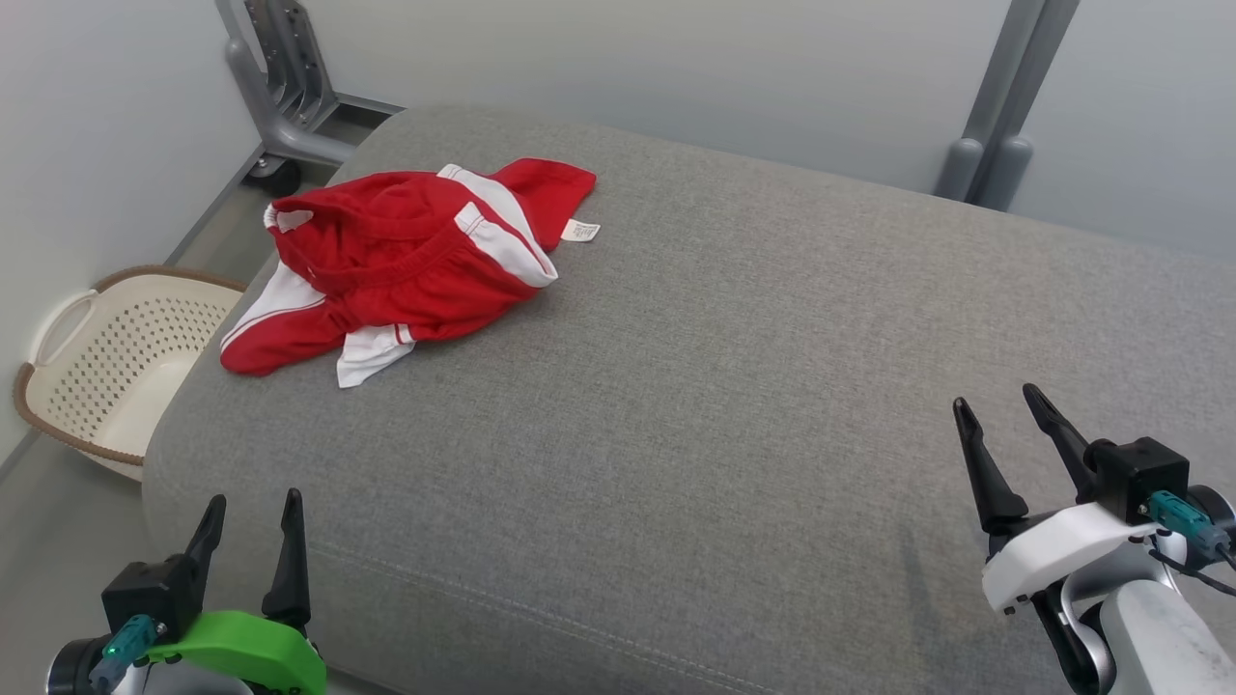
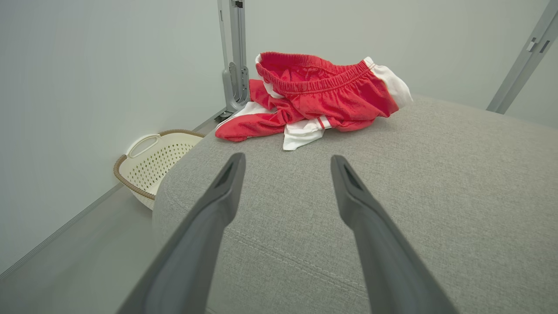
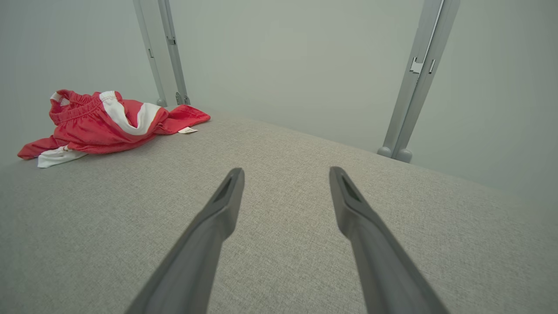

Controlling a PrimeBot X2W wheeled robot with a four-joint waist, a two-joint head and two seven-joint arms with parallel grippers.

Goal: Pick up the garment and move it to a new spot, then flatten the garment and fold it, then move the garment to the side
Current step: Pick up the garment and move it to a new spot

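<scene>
Because the red garment (image 1: 406, 261) lies at the far left corner of the cushion (image 1: 734, 386) — slanting from left edge toward far edge — the left gripper (image 1: 253, 500), wide and empty at the near left corner, is nearer than the equally wide right gripper (image 1: 995, 398).

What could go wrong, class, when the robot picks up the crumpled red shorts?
1. The shorts lie bunched near the left edge of the cushion; a nudge might slide them off towards the basket.
2. The open left claw may pinch only one layer, leaving them tangled.
</scene>
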